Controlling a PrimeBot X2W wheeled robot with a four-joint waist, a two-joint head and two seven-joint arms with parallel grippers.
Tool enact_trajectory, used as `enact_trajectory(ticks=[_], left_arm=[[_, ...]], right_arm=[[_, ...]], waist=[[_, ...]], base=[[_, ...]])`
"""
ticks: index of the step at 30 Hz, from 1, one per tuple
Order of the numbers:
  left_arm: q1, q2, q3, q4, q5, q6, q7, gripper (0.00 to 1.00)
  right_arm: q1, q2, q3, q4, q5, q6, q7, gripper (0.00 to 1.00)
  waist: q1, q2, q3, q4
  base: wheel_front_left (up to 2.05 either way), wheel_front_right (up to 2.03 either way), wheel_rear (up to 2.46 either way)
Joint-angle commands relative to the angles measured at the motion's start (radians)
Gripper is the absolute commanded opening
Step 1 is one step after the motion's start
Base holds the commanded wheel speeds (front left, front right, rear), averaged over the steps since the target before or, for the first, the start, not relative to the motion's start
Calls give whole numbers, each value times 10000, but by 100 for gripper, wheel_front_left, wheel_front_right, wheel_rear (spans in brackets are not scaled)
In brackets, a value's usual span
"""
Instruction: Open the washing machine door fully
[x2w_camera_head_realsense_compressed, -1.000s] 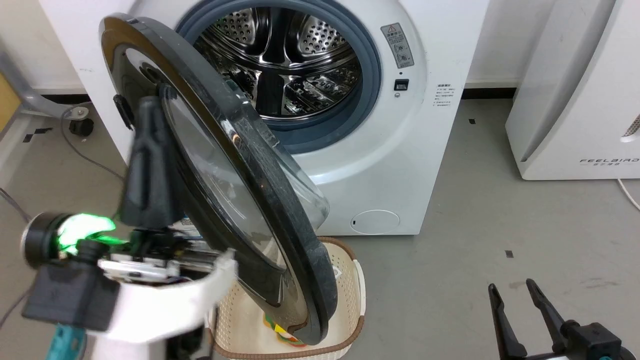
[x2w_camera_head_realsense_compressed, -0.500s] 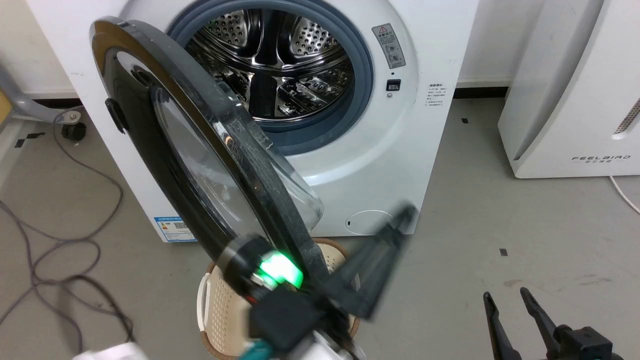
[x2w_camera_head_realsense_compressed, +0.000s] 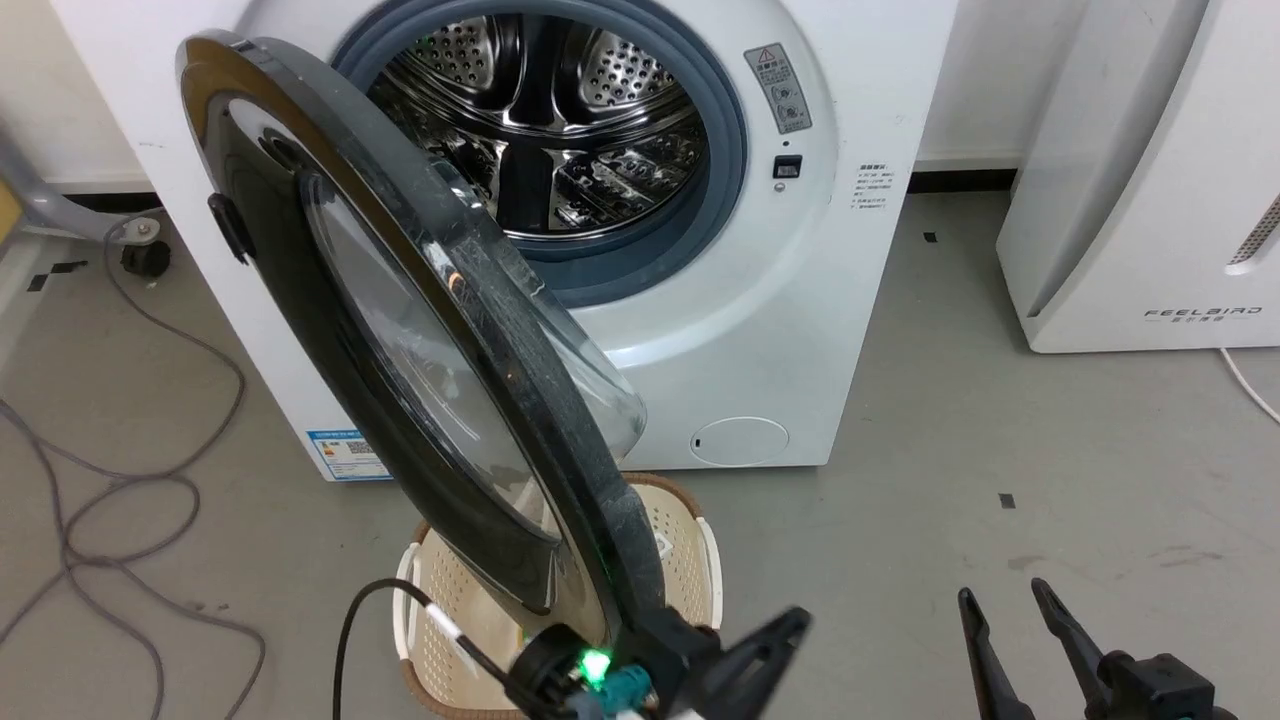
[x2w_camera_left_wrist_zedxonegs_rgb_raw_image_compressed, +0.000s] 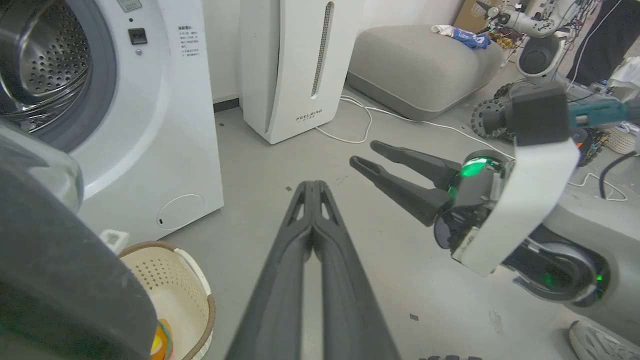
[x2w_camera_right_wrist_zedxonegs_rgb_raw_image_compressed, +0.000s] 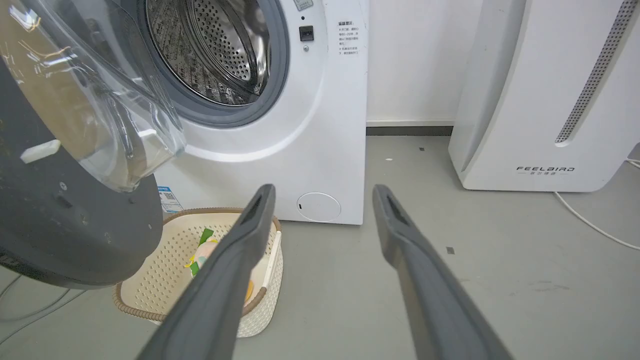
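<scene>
Door: the door (x2w_camera_head_realsense_compressed: 420, 340) stands swung out from the washer (x2w_camera_head_realsense_compressed: 880, 100), hinged at the washer's left side. It is about edge-on in the head view, partly open and not folded back against the front.
Door faces: the glossy black outer side faces left and the clear glass bowl bulges right, toward the drum (x2w_camera_head_realsense_compressed: 560, 110).
Door foot: its lower edge hangs above the basket (x2w_camera_head_realsense_compressed: 690, 540) on the floor (x2w_camera_head_realsense_compressed: 1000, 400), just before the washer.
Opening: the steel drum and the grey seal (x2w_camera_head_realsense_compressed: 735, 150) around it are uncovered.
Left end effector: the left end effector (x2w_camera_left_wrist_zedxonegs_rgb_raw_image_compressed: 312, 187) is low at the bottom of the head view, just below and right of the door's lower edge. Its two fingers are pressed together with nothing between them. In the left wrist view they point out over bare floor, apart from the door's rim at the left.
Right end effector: the right end effector (x2w_camera_head_realsense_compressed: 1002, 595) is at the lower right, well apart from the door. Its fingers are spread, hold nothing and point toward the washer's front.
Basket: pale and perforated with a brown rim. A few small coloured things lie inside, too small to name.
Right of washer: a white unit (x2w_camera_head_realsense_compressed: 1130, 180) stands on the floor.
Left of washer: grey cables (x2w_camera_head_realsense_compressed: 100, 500) lie looped on the floor.
</scene>
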Motion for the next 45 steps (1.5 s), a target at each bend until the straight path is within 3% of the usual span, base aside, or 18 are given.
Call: enact_trajectory(ticks=[1,11,16,31,45], left_arm=[[-228,-54,151,291,39,113,-189,0],[-1320,-336,861,1846,139,866,-1732,0],[-1170,-325,985,2209,24,1123,-1909,0],[-293,192,1190,1842,86,1715,-1923,0],[1265,735,1417,807,417,2736,-2146,0]], right_arm=[[-105,41,23,27,109,8,25,100],[-126,41,36,196,329,8,129,100],[-100,41,-17,345,412,8,201,100],[-73,41,-124,696,658,8,398,100],[-177,41,-47,619,579,8,570,100]], waist=[[0,0,13,-5],[0,0,74,-28],[0,0,69,54],[0,0,-55,506],[0,0,21,1294]], base=[[0,0,0],[0,0,0],[0,0,0],[0,0,0],[0,0,0]])
